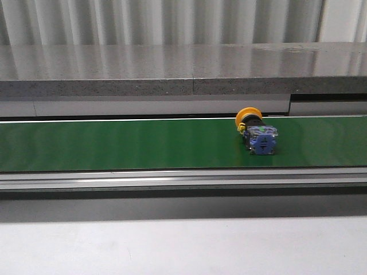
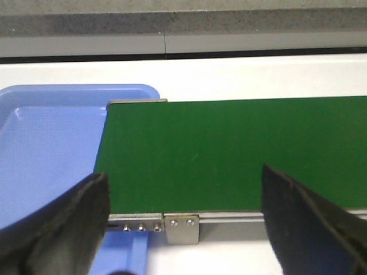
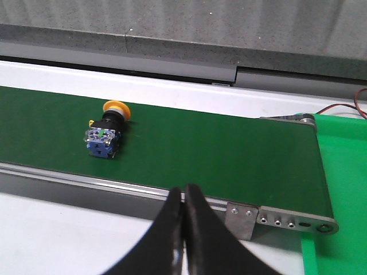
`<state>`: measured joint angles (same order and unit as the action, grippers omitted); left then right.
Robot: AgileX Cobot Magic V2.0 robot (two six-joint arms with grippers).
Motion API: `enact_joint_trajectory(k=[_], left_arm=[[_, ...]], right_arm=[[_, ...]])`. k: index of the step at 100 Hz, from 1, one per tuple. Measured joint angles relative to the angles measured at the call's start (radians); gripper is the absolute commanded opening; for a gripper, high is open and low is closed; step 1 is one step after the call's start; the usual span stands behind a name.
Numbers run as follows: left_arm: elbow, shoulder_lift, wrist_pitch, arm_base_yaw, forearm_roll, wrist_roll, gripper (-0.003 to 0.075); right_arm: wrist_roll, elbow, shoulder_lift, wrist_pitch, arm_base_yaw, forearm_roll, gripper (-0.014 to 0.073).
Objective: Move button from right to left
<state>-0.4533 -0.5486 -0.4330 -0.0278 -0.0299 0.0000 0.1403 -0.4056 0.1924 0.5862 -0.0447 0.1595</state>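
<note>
The button [image 1: 256, 131] lies on its side on the green belt [image 1: 114, 143], right of the middle, its yellow-orange cap toward the back and its blue-and-clear block toward me. It also shows in the right wrist view [image 3: 106, 130]. My right gripper [image 3: 184, 192] is shut and empty, over the belt's near rail, apart from the button. My left gripper [image 2: 182, 220] is open and empty over the belt's left end [image 2: 229, 149]. Neither gripper shows in the front view.
A blue tray [image 2: 46, 154] sits off the belt's left end. A green tray [image 3: 344, 183] sits off its right end. A grey stone ledge [image 1: 172, 69] runs behind the belt. A metal rail [image 1: 172, 179] and white tabletop [image 1: 172, 246] lie in front.
</note>
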Motion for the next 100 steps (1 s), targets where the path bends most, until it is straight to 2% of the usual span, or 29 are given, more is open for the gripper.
enact_joint_trajectory(k=[11, 25, 51, 64, 86, 100], left_arm=[[-0.003, -0.002, 0.047, 0.000, 0.020, 0.000, 0.0587], [-0.048, -0.022, 0.021, 0.000, 0.071, 0.000, 0.0587], [-0.261, -0.210, -0.185, 0.000, 0.139, 0.000, 0.0587], [-0.348, -0.319, -0.238, -0.008, 0.144, 0.000, 0.0587], [-0.458, -0.478, -0.301, -0.121, 0.146, -0.039, 0.0586], [-0.528, -0.600, -0.336, -0.224, 0.113, -0.121, 0.0586]], right_arm=[[0.000, 0.000, 0.000, 0.000, 0.000, 0.000, -0.0067], [0.000, 0.000, 0.000, 0.000, 0.000, 0.000, -0.0067], [0.000, 0.000, 0.000, 0.000, 0.000, 0.000, -0.0067], [0.000, 0.000, 0.000, 0.000, 0.000, 0.000, -0.0067], [0.000, 0.000, 0.000, 0.000, 0.000, 0.000, -0.0067], [0.000, 0.000, 0.000, 0.000, 0.000, 0.000, -0.0067]])
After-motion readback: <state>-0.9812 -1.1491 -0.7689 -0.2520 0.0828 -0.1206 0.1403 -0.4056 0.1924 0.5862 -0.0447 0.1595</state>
